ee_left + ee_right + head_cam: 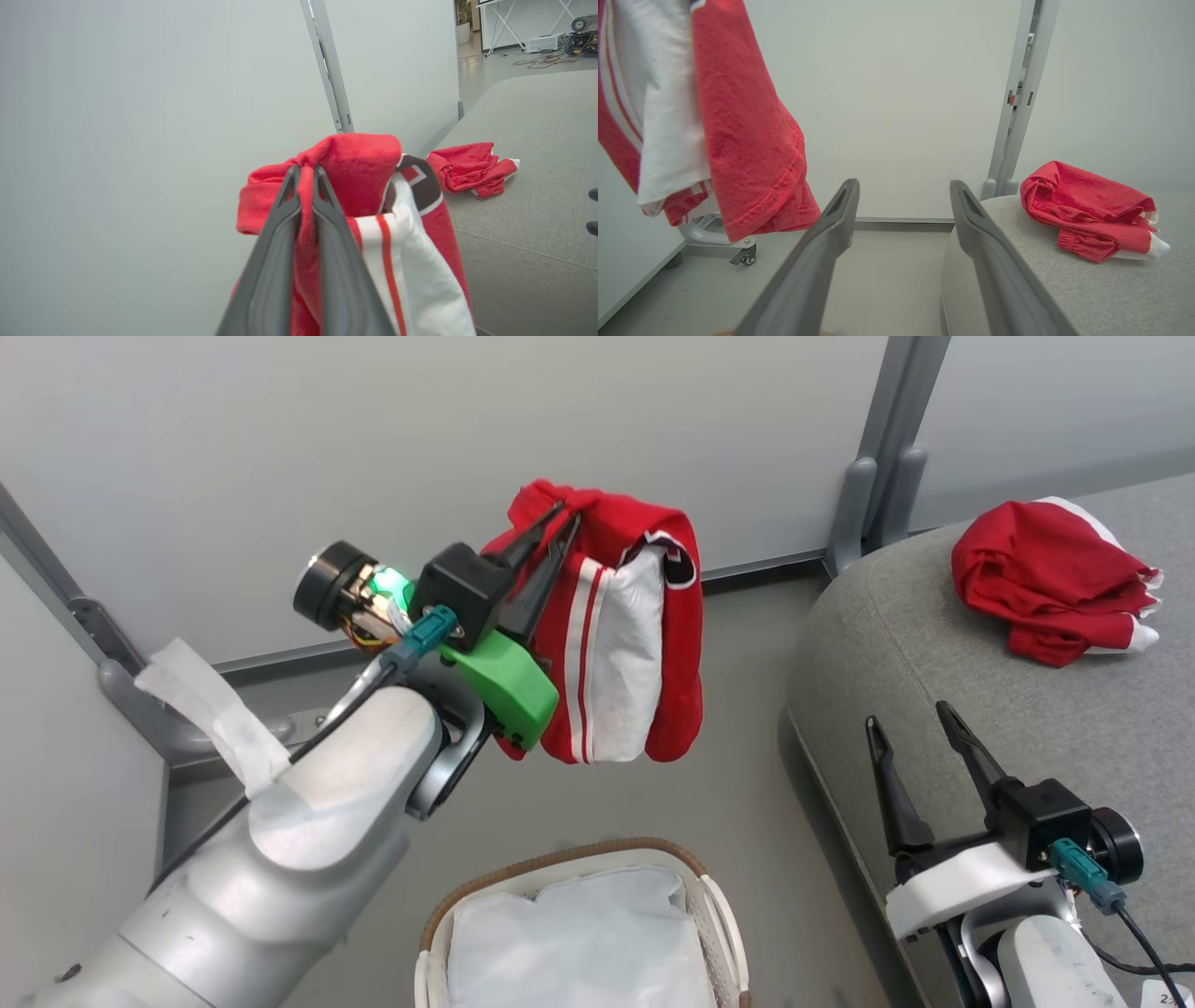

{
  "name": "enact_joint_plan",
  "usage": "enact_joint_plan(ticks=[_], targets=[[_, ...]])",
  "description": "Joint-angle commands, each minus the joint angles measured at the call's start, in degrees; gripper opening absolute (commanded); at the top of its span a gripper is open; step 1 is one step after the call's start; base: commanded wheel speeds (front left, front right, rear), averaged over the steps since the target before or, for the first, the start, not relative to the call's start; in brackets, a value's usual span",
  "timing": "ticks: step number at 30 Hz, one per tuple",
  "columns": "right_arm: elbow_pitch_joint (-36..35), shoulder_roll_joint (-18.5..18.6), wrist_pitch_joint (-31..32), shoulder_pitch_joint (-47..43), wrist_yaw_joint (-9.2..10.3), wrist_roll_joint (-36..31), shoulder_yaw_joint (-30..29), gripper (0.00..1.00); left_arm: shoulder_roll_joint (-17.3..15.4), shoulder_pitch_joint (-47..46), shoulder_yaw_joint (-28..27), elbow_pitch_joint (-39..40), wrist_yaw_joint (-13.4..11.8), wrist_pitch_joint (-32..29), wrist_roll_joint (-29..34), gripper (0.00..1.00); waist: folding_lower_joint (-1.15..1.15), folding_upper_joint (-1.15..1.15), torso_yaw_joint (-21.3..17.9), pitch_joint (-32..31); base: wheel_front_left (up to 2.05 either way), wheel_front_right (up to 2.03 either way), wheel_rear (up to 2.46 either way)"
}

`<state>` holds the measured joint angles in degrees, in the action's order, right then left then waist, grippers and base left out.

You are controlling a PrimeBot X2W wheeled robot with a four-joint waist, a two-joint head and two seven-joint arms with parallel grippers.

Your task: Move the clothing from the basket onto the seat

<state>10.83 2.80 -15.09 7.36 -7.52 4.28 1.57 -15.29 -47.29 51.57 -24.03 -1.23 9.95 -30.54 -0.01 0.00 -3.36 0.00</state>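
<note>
The seat (915, 644) is the biggest thing here, a rounded grey woven mass along the right of the head view, with its left edge curving down to the grey floor (747, 784). It also shows in the left wrist view (528, 121) and the right wrist view (1064, 280). Pale wall panels stand behind, joined by a grey post (878, 476) at the seat's far side.

The basket (560, 854) sits on the floor at the bottom of the head view, left of the seat and apart from it, with its white cloth liner (579, 943) showing inside the brown rim.

The jersey (686, 672) hangs in the air above the floor, beyond the basket and left of the seat, touching neither. Its red body, white striped panel and a patch of dark lettering drape downward (355, 163) (747, 140).

The shorts (1046, 579) lie crumpled on top of the seat towards its far side (467, 168), and the ribbed waist is visible in the right wrist view (1083, 210).

The left gripper (565, 513) is raised on its pale forearm, fingers pinched tight on a fold at the top of the jersey, with red cloth squeezed between them (307, 171).

The right gripper (908, 717) sits low at the seat's left edge, fingers spread wide and holding nothing (904, 184)
</note>
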Motion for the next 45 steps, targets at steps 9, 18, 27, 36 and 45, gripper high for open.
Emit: enact_joint_plan(ticks=[9,18,27,36,45], targets=[[1.9,0.2,-0.1,-1.0,0.06,-0.6,5.4,1.00,-0.2,-5.6,-0.5,4.2,0.6,-3.6,0.0,0.00,0.01,0.00,0.6,-2.5,0.00,0.00,0.00],[6.7,0.2,-0.1,1.9,0.06,-2.0,10.3,1.00,2.0,-8.5,1.0,6.9,1.0,-6.1,0.5,0.00,0.01,0.00,3.1,-3.9,0.00,0.00,0.00],[10.0,0.2,-0.1,7.4,0.06,-4.6,11.5,1.00,3.6,-7.8,2.1,9.6,1.2,-6.8,-0.7,0.00,0.01,0.00,5.2,-4.3,0.00,0.00,0.00],[3.4,0.2,-0.1,10.8,0.06,-10.0,7.3,1.00,2.6,-5.6,2.6,9.6,0.6,-7.4,-1.6,0.00,0.01,0.00,5.4,-3.9,0.00,0.00,0.00],[-0.3,0.2,-0.1,11.2,0.06,-10.7,7.1,0.86,2.7,-3.6,2.4,8.9,0.1,-6.2,-3.1,0.00,0.01,0.00,4.9,-3.5,0.00,0.00,0.00]])
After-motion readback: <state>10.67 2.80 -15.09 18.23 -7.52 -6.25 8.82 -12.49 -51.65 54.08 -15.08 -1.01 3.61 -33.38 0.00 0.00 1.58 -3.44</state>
